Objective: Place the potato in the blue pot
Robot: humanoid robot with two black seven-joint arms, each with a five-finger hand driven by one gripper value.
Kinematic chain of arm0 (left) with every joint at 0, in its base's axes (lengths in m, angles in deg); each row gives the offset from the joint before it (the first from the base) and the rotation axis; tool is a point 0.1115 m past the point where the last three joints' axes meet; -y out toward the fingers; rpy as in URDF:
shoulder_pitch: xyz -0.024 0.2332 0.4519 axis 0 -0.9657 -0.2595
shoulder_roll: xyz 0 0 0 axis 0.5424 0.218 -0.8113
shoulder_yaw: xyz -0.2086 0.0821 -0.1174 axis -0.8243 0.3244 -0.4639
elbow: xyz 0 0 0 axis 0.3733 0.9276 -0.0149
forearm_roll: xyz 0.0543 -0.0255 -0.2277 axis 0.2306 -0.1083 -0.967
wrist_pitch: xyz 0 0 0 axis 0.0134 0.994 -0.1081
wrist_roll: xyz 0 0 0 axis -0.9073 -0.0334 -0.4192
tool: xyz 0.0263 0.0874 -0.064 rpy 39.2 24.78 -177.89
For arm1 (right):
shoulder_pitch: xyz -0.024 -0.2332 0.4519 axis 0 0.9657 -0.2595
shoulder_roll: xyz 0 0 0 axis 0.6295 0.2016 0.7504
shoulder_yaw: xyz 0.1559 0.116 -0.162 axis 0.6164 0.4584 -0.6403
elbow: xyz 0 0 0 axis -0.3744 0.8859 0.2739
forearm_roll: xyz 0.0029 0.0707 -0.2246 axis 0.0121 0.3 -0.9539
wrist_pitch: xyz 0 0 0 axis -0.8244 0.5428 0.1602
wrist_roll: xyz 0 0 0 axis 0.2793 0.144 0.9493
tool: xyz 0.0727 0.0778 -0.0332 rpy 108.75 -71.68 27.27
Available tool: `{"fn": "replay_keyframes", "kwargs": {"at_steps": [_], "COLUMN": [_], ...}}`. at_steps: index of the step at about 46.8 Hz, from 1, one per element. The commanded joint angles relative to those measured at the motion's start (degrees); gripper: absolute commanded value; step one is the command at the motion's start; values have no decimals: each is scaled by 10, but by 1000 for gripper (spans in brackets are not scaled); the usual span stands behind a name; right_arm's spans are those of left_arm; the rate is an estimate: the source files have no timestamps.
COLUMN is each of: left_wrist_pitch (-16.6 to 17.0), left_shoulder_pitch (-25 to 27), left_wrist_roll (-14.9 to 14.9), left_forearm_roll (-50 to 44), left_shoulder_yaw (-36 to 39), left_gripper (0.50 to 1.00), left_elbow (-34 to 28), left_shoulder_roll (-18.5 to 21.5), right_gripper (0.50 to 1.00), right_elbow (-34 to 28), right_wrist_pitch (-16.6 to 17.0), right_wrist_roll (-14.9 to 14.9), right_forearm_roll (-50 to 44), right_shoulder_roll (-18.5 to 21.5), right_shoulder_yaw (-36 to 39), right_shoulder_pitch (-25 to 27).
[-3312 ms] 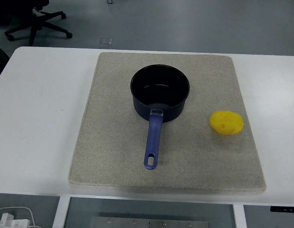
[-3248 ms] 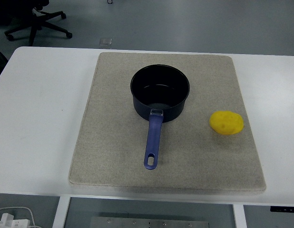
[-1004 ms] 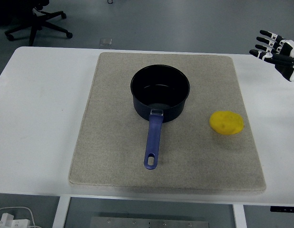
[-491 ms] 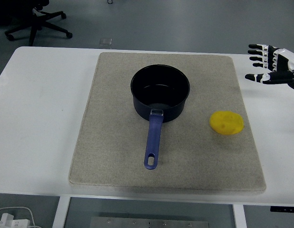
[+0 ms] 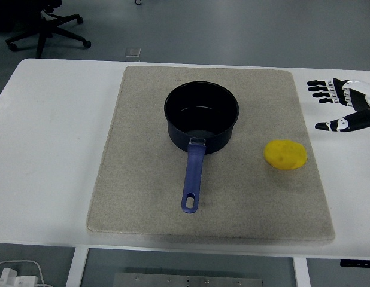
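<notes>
A yellow potato (image 5: 285,154) lies on the right part of a grey mat (image 5: 143,197). A dark blue pot (image 5: 201,117) stands empty at the mat's middle back, its blue handle (image 5: 193,177) pointing toward the near edge. My right hand (image 5: 328,106) comes in from the right edge over the white table, above and to the right of the potato. Its fingers are spread open and hold nothing. The left arm is out of view.
The white table (image 5: 47,137) extends to the left and right of the mat. An office chair base (image 5: 44,30) stands on the floor beyond the table's far left corner. A power strip with cables (image 5: 11,276) lies below the near edge at the left.
My right hand has come in from the right edge and moved down and left toward the potato. The pot and potato have not moved.
</notes>
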Motion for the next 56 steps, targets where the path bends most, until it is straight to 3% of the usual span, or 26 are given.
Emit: {"fn": "replay_keyframes", "kwargs": {"at_steps": [1, 13, 31, 46, 56], "left_wrist_pitch": [0, 0, 0, 0, 0], "left_shoulder_pitch": [0, 0, 0, 0, 0], "left_wrist_roll": [0, 0, 0, 0, 0], "left_forearm_roll": [0, 0, 0, 0, 0], "left_shoulder_yaw": [0, 0, 0, 0, 0], "left_gripper": [994, 994, 994, 994, 994], "left_elbow": [0, 0, 0, 0, 0], "left_shoulder_roll": [0, 0, 0, 0, 0], "right_gripper": [930, 928, 926, 926, 926], "right_elbow": [3, 8, 17, 16, 14], "right_wrist_pitch": [11, -1, -51, -67, -102], "right_wrist_roll": [0, 1, 8, 7, 7], "right_forearm_roll": [-35, -143, -265, -271, -271], "right_shoulder_roll": [-5, 1, 45, 61, 70], "right_shoulder_yaw": [1, 1, -1, -14, -52], "right_shoulder_pitch": [0, 1, 3, 8, 8]}}
